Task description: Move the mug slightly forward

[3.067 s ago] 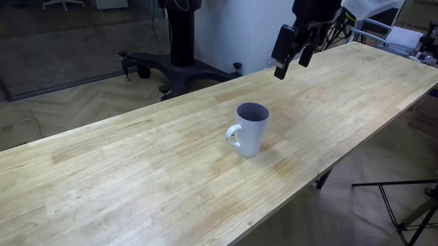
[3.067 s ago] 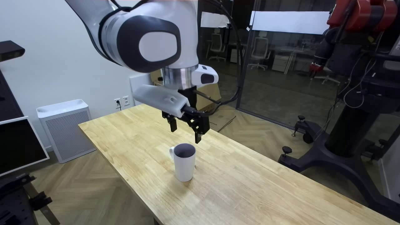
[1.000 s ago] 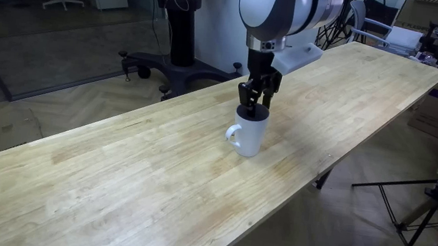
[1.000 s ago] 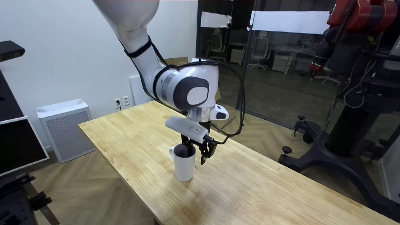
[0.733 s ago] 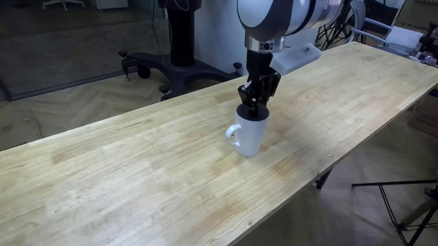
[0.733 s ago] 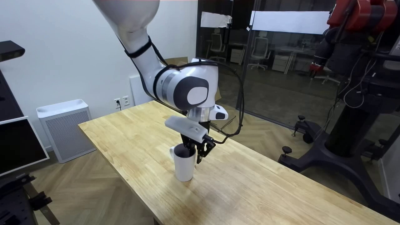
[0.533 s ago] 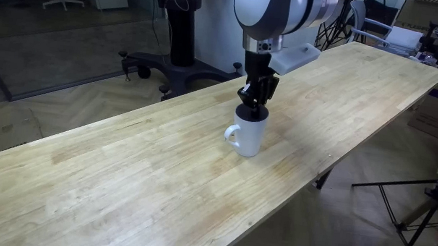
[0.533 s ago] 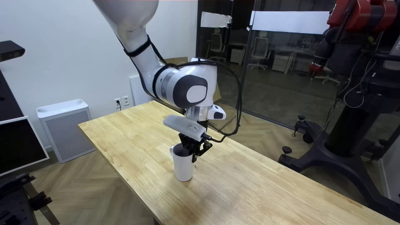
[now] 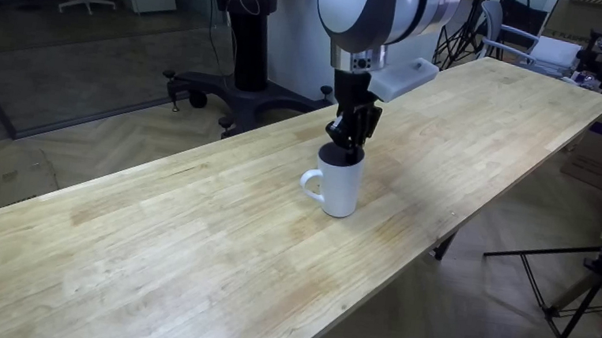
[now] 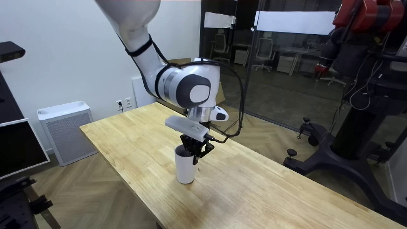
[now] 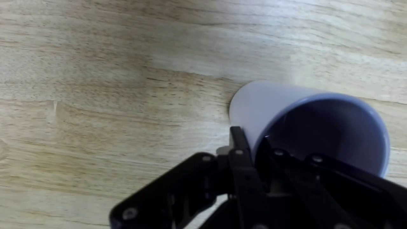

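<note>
White wall (image 10: pixel 70 63), dim partition (image 10: pixel 276 92), apparently glass

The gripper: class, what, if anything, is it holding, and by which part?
The gripper holds the white mug by its rim, with one finger outside and the other inside, not by the handle.

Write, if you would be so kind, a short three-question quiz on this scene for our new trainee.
1. Multiple choice: where are the fingers of the end effector relative to the mug?
A) Both outside
B) One inside, one outside
C) Both inside

2. True or false: the mug is upside down.

3. Fill in the blank: in an exterior view, the mug's white, looped ____ juts out above the table.

Key:
1. B, with the mug's wall between them.
2. False; its opening faces up.
3. The missing word is handle.
</note>
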You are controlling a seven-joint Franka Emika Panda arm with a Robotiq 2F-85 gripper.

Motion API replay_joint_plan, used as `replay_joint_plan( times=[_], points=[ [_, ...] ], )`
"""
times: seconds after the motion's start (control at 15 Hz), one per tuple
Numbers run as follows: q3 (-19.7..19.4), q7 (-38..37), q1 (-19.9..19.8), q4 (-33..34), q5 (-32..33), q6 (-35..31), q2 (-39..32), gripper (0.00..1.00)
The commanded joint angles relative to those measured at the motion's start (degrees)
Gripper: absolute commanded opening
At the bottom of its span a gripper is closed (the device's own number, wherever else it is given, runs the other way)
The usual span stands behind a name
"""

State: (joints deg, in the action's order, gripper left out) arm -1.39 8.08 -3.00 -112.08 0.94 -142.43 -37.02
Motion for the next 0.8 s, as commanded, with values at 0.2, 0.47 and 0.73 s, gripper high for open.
replay_joint_plan(
  times=[0.2, 0.47, 0.73],
  points=[
    [-2.6, -12.9, 2.6, 2.4, -0.9, -4.6, -1.0, 0.02],
    [-4.5, -20.1, 2.8, 6.7, -3.0, -6.7, -3.6, 0.02],
    [-7.3, -28.2, 3.5, 11.2, -5.0, -4.3, -6.5, 0.02]
  ],
)
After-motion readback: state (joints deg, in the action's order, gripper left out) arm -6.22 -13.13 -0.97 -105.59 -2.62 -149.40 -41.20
